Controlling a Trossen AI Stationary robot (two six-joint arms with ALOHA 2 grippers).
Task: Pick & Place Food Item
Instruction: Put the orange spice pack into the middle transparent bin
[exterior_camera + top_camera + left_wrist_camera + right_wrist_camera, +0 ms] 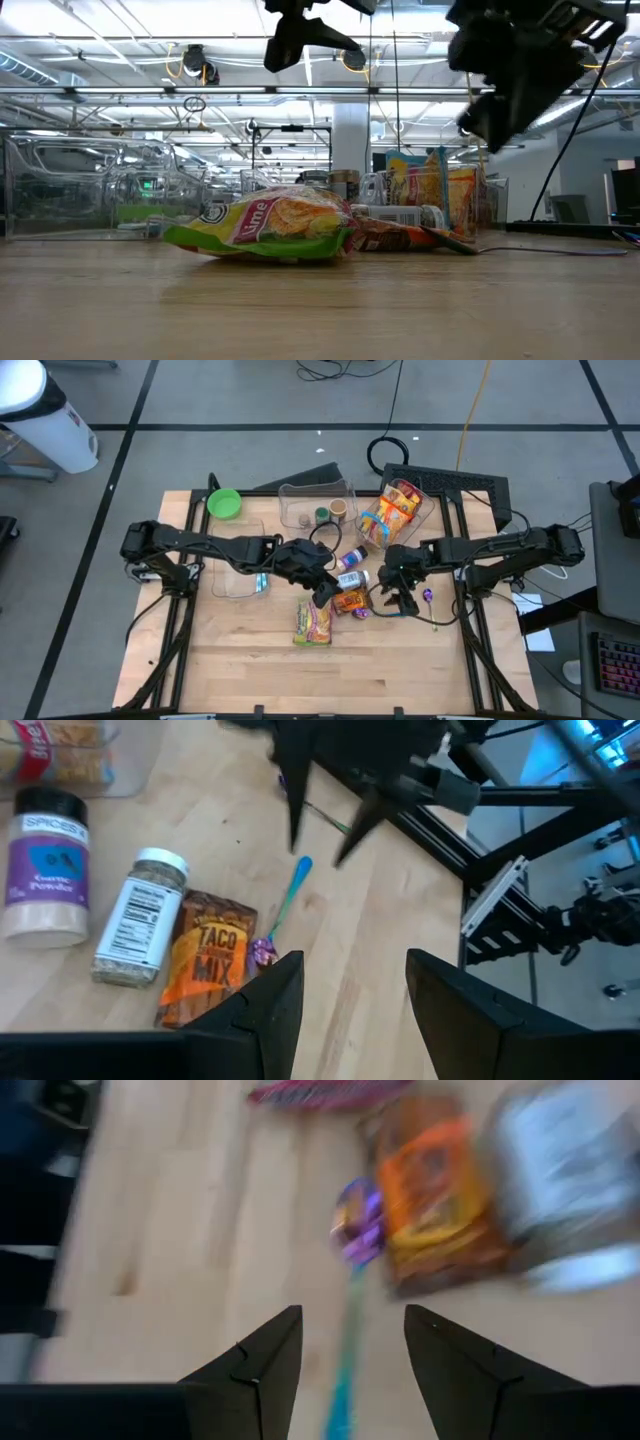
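"TACO MIX" on orange packet (205, 958), "SPICES" on jar (44, 868)

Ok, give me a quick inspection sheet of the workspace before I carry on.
Surface: wooden table, bare at the near edge.
Job's things: taco mix packet, spice jar, lime ramen packet loose mid-table.
Clutter: green bowl, clear bins, lollipop.
Grippers: left gripper and right gripper raised over the items, jaws open, empty.
Cables: black loop behind the table.
Surroundings: white bin on the floor.

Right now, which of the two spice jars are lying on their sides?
The white-capped jar with the nutrition label lies on its side beside the taco mix packet. The black-capped garlic powder jar lies on its side too.
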